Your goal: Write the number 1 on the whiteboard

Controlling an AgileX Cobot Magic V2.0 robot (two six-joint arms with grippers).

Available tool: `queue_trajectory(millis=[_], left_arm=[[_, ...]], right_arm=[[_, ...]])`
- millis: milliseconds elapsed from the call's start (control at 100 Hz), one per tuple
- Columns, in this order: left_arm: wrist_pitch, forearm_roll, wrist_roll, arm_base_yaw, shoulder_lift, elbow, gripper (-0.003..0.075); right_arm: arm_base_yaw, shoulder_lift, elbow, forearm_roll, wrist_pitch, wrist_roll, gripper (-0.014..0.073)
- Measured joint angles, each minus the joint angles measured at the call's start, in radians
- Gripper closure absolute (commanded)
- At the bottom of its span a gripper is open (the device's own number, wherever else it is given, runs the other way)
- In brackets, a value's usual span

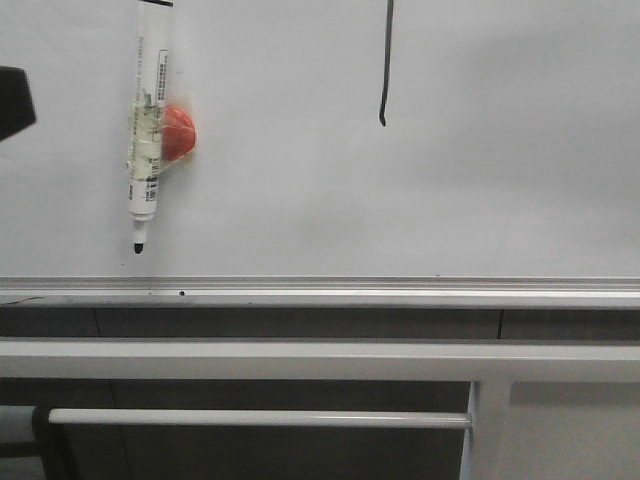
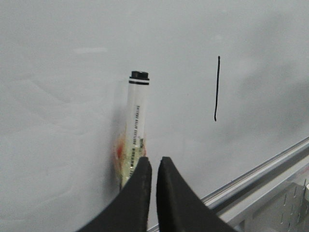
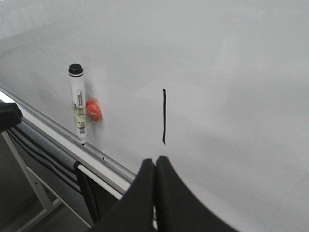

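- Number 1 (image 1: 384,70): thin black stroke high on the whiteboard (image 1: 480,200), right of the marker pen (image 1: 146,125).
- Pen hanging tip down beside a red-orange magnet (image 1: 181,133); barrel label too small to read.
- Left fingers (image 2: 153,166) nearly closed, empty.
- Right fingers (image 3: 155,164) pressed together, empty.

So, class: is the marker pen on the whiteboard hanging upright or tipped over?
Upright. The marker pen hangs near-vertical on the whiteboard, its black tip pointing down above the rail, fixed by a red holder.

An office or classroom-like room: a wall whiteboard (image 1: 400,200) with a marker pen (image 1: 145,130) clipped on.
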Motion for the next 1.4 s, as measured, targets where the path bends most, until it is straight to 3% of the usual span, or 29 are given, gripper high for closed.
queue_trajectory(millis=[250,540,1160,1400], left_arm=[[0.001,-0.08,0.133,-0.002,-0.201,0.033,0.0741],[0.102,-0.144,0.307,-0.002,-0.349,0.037,0.0741],[0.106,-0.217,0.387,-0.004,-0.402,0.036,0.0741],[0.106,-0.218,0.387,-0.004,-0.402,0.036,0.0741]], right_arm=[[0.0,0.0,0.0,0.001,-0.002,-0.057,0.0657],[0.0,0.0,0.017,0.014,-0.018,-0.057,0.0657],[0.0,-0.196,0.283,0.013,0.083,-0.055,0.0657],[0.0,-0.23,0.302,0.013,0.089,-0.05,0.0657]])
